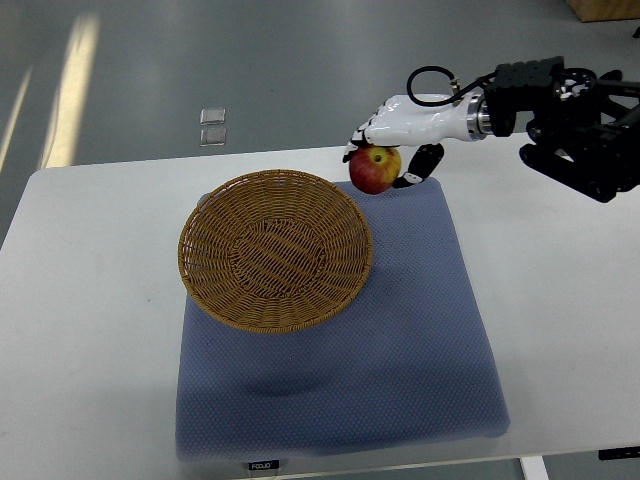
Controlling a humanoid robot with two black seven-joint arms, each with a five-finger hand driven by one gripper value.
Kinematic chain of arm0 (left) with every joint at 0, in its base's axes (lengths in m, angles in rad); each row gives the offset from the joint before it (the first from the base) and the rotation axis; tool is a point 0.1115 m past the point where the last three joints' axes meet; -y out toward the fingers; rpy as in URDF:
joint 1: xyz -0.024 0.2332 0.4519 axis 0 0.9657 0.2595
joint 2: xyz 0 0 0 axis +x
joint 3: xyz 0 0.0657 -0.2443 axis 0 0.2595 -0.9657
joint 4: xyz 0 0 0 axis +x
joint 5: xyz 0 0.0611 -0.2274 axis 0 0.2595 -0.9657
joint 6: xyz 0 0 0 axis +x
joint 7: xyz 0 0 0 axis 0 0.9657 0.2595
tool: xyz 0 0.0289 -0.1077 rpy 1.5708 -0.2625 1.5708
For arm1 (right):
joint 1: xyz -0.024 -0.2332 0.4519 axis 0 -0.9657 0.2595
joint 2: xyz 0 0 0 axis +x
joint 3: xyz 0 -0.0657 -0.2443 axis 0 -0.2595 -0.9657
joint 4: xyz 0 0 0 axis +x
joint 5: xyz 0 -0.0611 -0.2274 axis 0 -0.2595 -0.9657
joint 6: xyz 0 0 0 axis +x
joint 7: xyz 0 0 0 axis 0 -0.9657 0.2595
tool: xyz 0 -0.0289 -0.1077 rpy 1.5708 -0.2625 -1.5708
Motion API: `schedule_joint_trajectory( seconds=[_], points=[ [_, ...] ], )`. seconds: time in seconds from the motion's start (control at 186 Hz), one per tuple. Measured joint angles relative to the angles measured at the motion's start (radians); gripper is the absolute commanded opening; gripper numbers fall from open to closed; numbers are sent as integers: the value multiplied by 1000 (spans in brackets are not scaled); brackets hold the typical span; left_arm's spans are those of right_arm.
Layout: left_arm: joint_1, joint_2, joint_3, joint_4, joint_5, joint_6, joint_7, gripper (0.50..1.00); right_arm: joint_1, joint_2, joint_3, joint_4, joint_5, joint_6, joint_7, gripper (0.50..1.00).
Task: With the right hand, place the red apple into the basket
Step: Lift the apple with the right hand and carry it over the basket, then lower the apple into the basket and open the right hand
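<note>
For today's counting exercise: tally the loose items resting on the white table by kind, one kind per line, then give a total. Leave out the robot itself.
Wicker basket: 1
Red apple, held up in the right hand: 0
Blue mat: 1
Total: 2

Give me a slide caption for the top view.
Right hand grasps the red apple beside the empty wicker basket on a blue mat.

Blue mat (400, 340) on white table (80, 300), grey floor (250, 70) beyond
</note>
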Motion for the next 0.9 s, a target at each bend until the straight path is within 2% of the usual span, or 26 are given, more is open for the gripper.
schedule_joint_trajectory(
  seconds=[0.296,0.636,0.9],
  points=[
    [0,0,0,1,0,0,1,1000,3,187,0,-3,38,-7,-2,690],
    [0,0,0,1,0,0,1,1000,-76,268,-2,-46,43,-7,-34,719],
    [0,0,0,1,0,0,1,1000,-102,293,-2,-98,43,-22,-38,801]
  ],
)
